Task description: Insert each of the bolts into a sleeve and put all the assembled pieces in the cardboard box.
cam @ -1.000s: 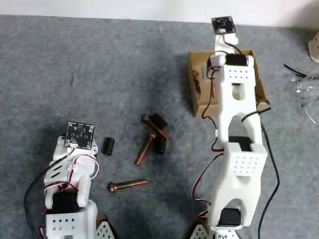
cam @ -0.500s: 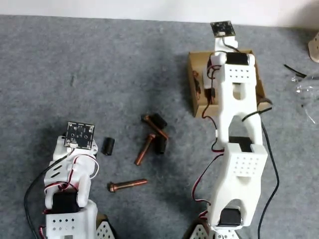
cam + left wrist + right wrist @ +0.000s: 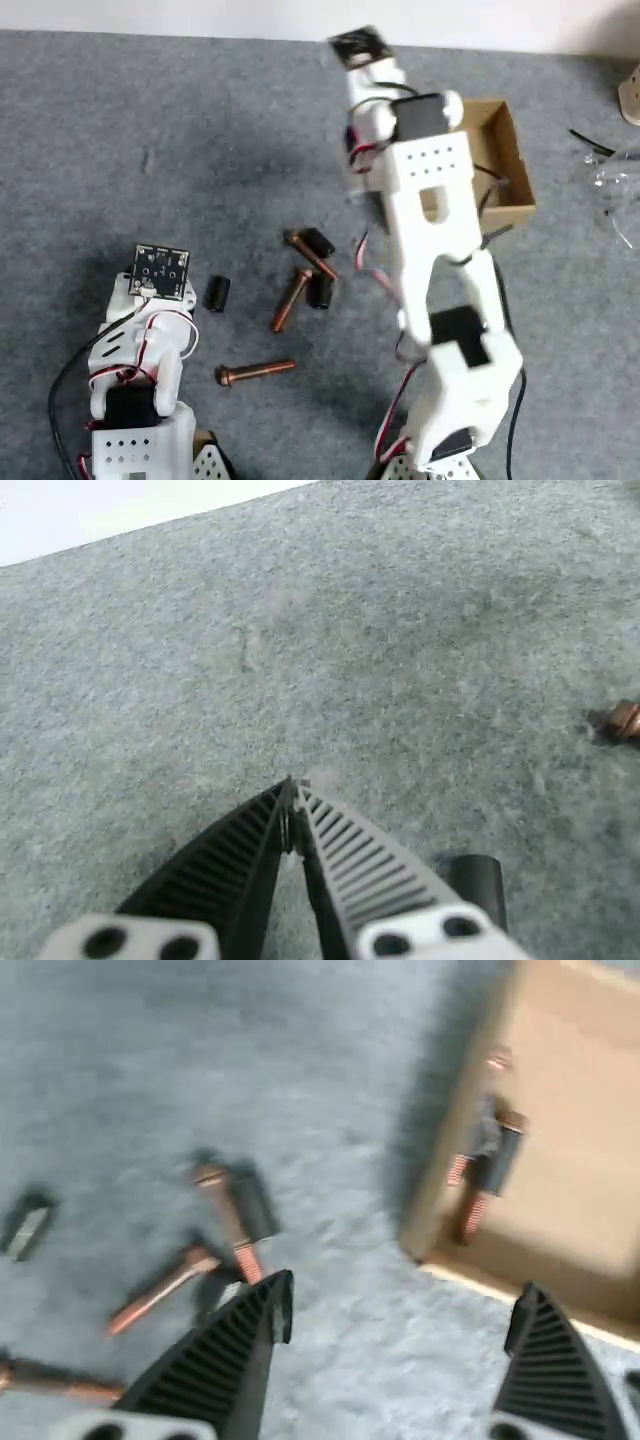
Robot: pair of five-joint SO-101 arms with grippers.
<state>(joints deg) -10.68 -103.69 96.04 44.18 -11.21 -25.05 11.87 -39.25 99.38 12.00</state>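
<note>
- The right arm [image 3: 440, 230] has swung off the box [image 3: 515, 150] toward the left arm's side over the last second. It is now between the box and the loose parts. The left arm, bolts and sleeves are unchanged.
- Upper bolt [image 3: 310, 255]: loose on the carpet [image 3: 150, 120]. Its long axis is diagonal in the high view, head end away from the arm bases. A sleeve [image 3: 320, 241] lies against its side, not threaded on as far as I can tell.
- Middle bolt [image 3: 290, 300]: just beside the upper one, slanted the opposite way. A second sleeve [image 3: 320, 290] sits beside its head end.
- Lower bolt [image 3: 255, 372]: lies roughly crosswise, closer to the arm bases and apart from the other two.
- Lone sleeve [image 3: 217, 293]: just beside the left arm's wrist, well apart from any bolt.
- Two assembled pieces: already in the box, against the wall nearest the bolts.
- Right gripper [image 3: 405, 1285]: fingers spread wide, empty, hovering over the carpet by the box's corner. The upper bolt is near, on the side away from the box.
- Left gripper [image 3: 292, 800]: fingers pressed together, empty, over bare carpet.
- Judgement: the right gripper is nearer the upper and middle bolts, and its jaws would need to close across the diagonal shaft, not along it. The left gripper is nearer the lone sleeve and the lower bolt.
</note>
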